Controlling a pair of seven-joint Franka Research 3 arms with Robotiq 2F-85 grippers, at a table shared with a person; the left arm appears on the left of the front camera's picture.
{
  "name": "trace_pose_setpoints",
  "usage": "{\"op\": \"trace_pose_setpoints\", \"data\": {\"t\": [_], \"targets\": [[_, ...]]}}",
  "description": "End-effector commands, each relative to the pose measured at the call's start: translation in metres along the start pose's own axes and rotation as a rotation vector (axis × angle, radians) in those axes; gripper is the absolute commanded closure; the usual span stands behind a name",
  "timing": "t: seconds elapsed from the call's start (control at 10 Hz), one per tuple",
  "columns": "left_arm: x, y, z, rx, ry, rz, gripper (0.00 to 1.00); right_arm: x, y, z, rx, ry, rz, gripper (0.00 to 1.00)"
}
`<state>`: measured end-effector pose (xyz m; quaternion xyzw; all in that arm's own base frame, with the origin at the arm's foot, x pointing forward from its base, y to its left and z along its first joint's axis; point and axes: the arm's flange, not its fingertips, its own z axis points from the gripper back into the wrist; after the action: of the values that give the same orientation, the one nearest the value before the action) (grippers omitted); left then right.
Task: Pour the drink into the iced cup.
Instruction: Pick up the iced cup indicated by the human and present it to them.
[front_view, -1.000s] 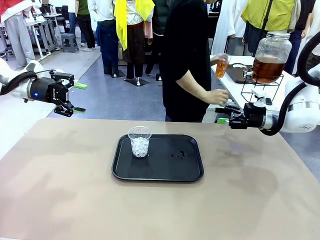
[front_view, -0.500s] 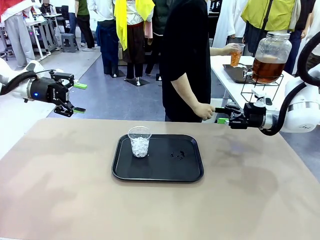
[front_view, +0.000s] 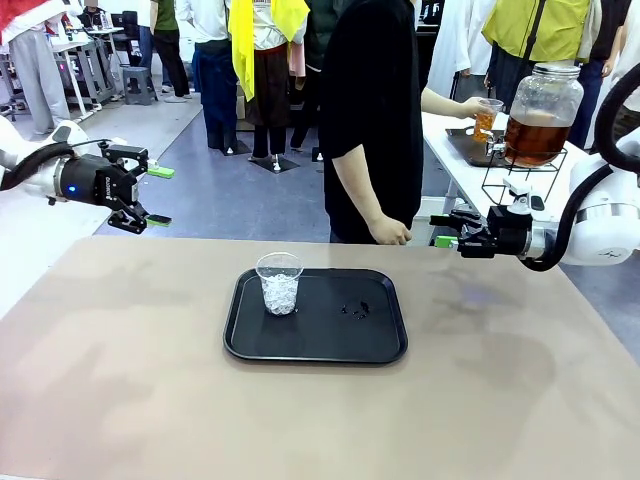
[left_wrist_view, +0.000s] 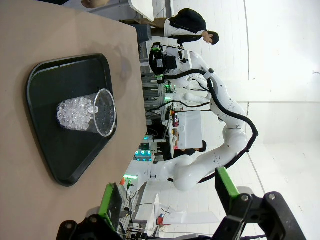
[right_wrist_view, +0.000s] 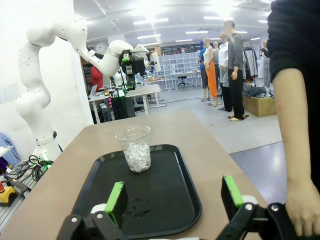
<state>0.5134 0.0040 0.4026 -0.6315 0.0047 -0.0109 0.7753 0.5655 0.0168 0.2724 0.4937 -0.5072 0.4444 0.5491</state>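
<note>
Front view — iced cup (front_view: 279, 283) on tray (front_view: 380, 345), unfilled; drink (front_view: 484, 125) in person's hand (front_view: 470, 104), pour pending — left gripper (front_view: 159, 196), right gripper (front_view: 441, 229) agape, empty.

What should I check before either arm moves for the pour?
1. Iced cup upright on tray: ok.
2. Left gripper open, empty: ok.
3. Right gripper open, empty: ok.
4. Drink at our table: not ok; the person's hand holds it at the side table.
5. Person's other hand clear of Right gripper: not ok, close beside it.
</note>
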Motion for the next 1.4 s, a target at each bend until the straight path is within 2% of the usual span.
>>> {"op": "trace_pose_setpoints", "data": {"t": [0.0,1.3], "targets": [[0.0002,-0.0013,0.0002,-0.005,-0.001,-0.005,0.0,0.0025,-0.0005,-0.0015,-0.004,-0.008,-0.002,0.0],[0.0002,-0.0013,0.0002,-0.005,-0.001,-0.005,0.0,0.0025,-0.0005,-0.0015,-0.004,-0.008,-0.002,0.0]]}}
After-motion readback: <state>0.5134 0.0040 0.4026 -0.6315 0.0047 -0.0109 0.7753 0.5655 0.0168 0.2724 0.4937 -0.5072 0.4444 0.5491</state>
